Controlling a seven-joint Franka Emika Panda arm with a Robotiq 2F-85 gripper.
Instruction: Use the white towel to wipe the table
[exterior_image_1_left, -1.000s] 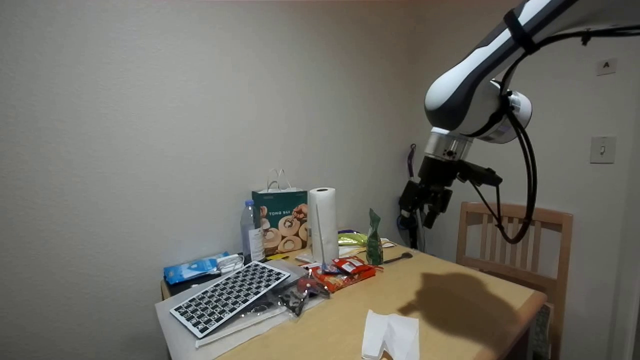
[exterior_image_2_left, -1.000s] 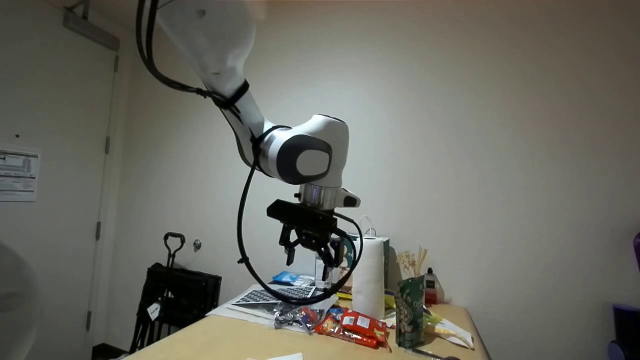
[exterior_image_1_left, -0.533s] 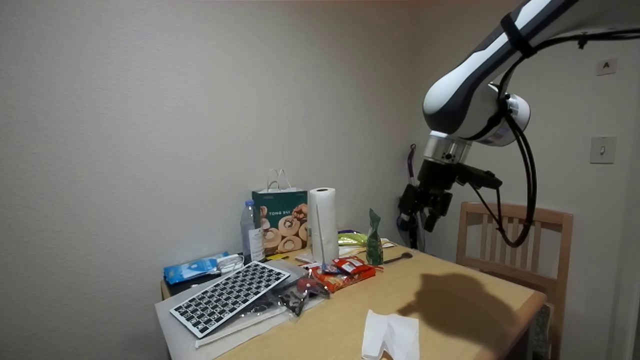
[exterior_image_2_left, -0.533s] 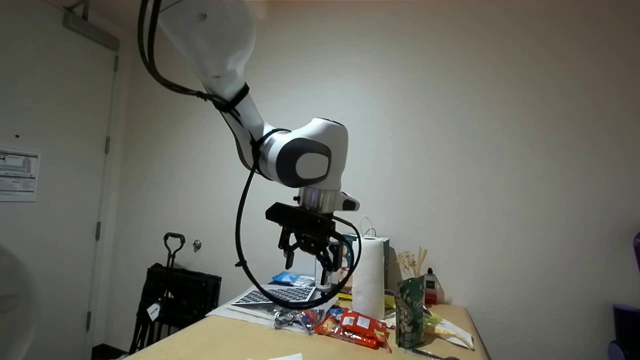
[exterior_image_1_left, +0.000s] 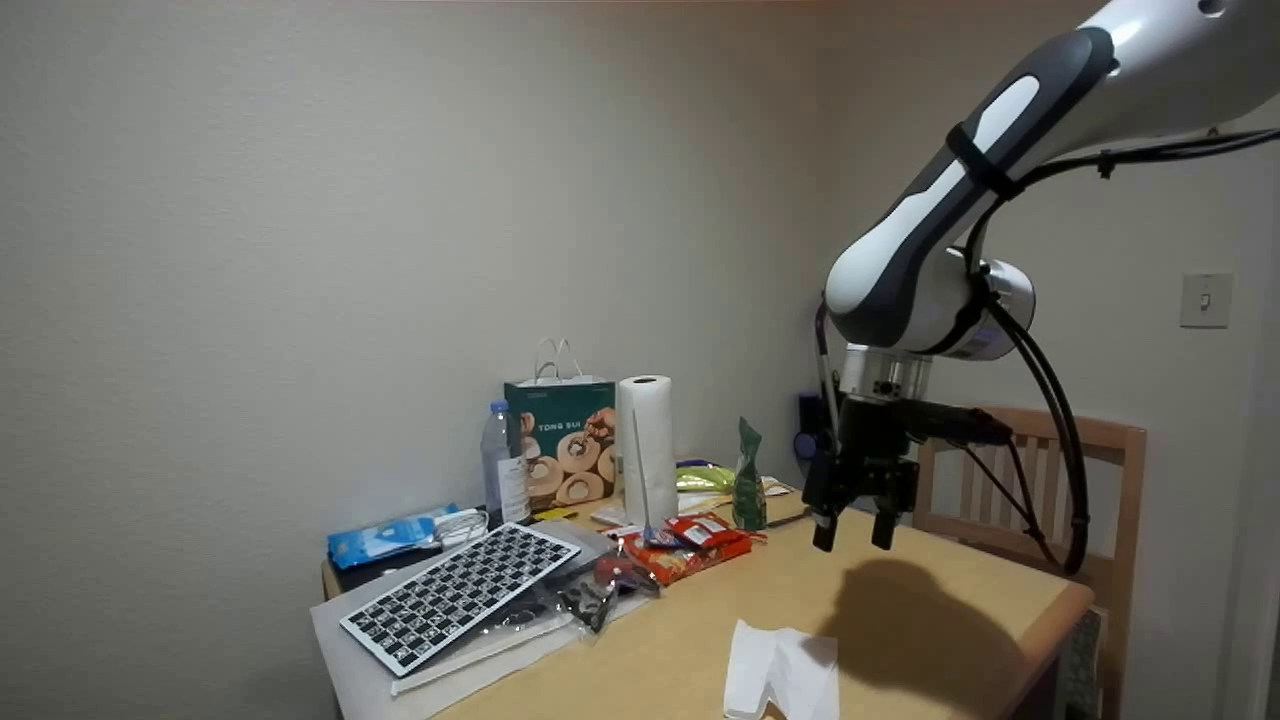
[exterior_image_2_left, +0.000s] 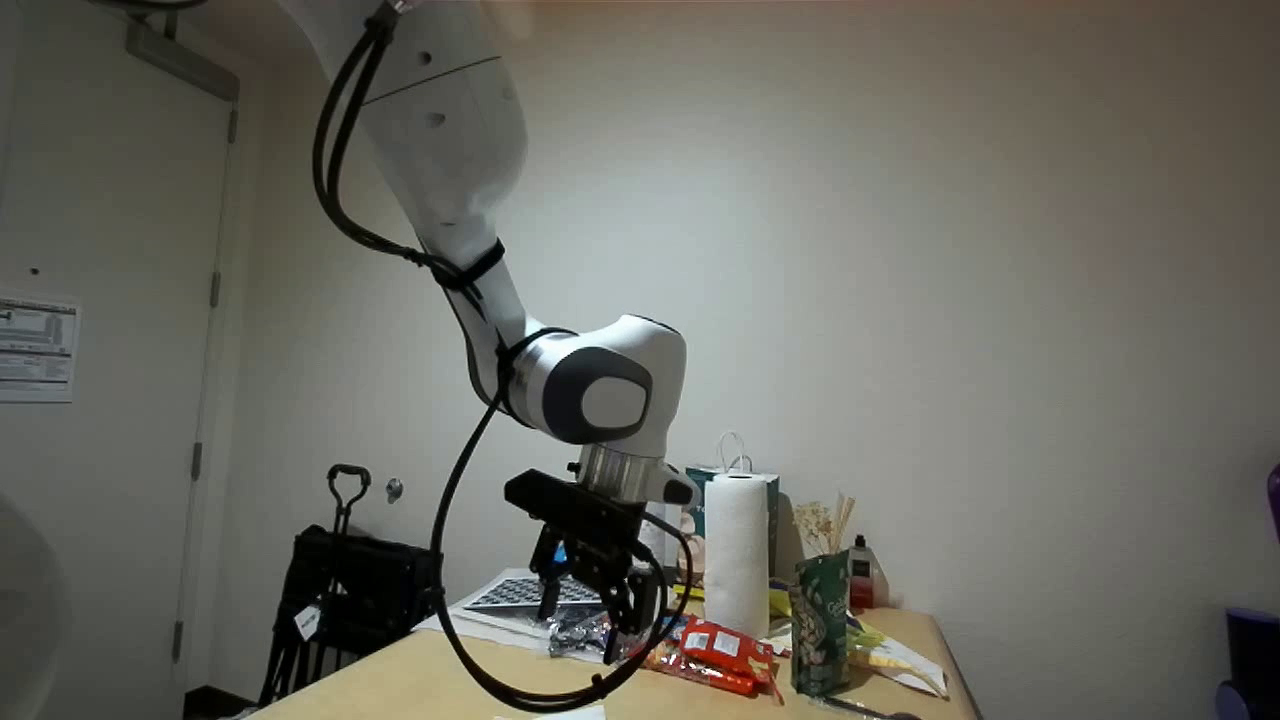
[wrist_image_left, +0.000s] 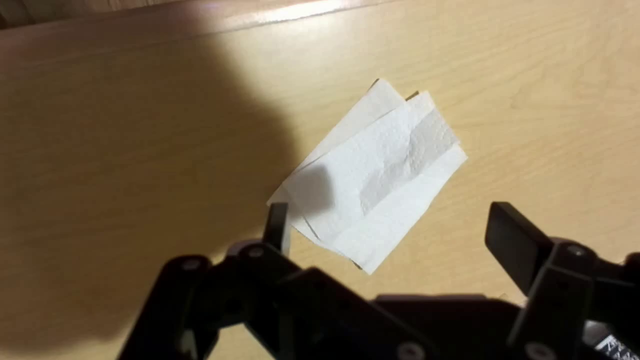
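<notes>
One white towel (wrist_image_left: 370, 175) lay creased on the tabletop (exterior_image_1_left: 640, 675), its layers overlapping, well apart from the roll (exterior_image_1_left: 655, 450) and nearer the camera than it in both exterior views. The tool (exterior_image_1_left: 853, 538) hung from the arm (exterior_image_1_left: 925, 225) above the tabletop, to the right of the roll in an exterior view, its two fingers (wrist_image_left: 274, 225) pointing down and spread wide apart. In the wrist view the towel showed beyond the gap between those fingers, with a patch of shadow near one corner. Red packs (exterior_image_1_left: 690, 550) lay just in front of the roll, and a green pouch (exterior_image_2_left: 820, 625) stood upright to the roll's right in both exterior views. A bag (exterior_image_1_left: 570, 430) with pale handles stood close to the roll, and a bottle (exterior_image_1_left: 503, 470) stood farther from the roll than the bag did. A keyboard (exterior_image_1_left: 460, 595) lay to the left of the roll in both exterior views, and a chair (exterior_image_1_left: 1110, 440) stood well to the roll's right in an exterior view.
</notes>
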